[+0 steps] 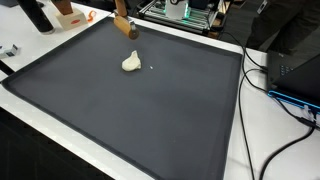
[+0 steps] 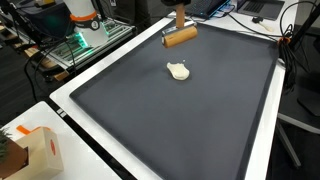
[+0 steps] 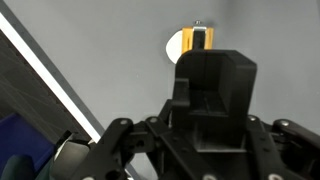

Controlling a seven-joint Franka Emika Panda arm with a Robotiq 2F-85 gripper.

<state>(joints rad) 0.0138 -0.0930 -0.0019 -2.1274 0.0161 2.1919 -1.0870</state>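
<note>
A tool with a light wooden handle and an orange-brown roller-like head [image 2: 181, 37] hangs over the far edge of the dark mat [image 2: 200, 120]. My gripper [image 2: 180, 12] comes down from above and is shut on the tool. In the wrist view the black gripper fingers fill the space between the gripper [image 3: 210, 100] linkages, and the orange head [image 3: 200, 40] points away from me. The handle is hidden behind the fingertips. A white crumpled lump [image 1: 131, 63] lies on the mat a short way from the tool head [image 1: 126, 28]; it also shows in an exterior view [image 2: 179, 71] and just behind the head as a white lump [image 3: 173, 45].
A white table border [image 2: 95, 75] frames the mat. A tiny white crumb [image 1: 150, 68] lies beside the lump. Cables [image 1: 285, 100] and a black box [image 1: 298, 68] sit off one side. A cardboard box [image 2: 35, 150] stands at a corner, and an electronics rack [image 1: 185, 12] is behind.
</note>
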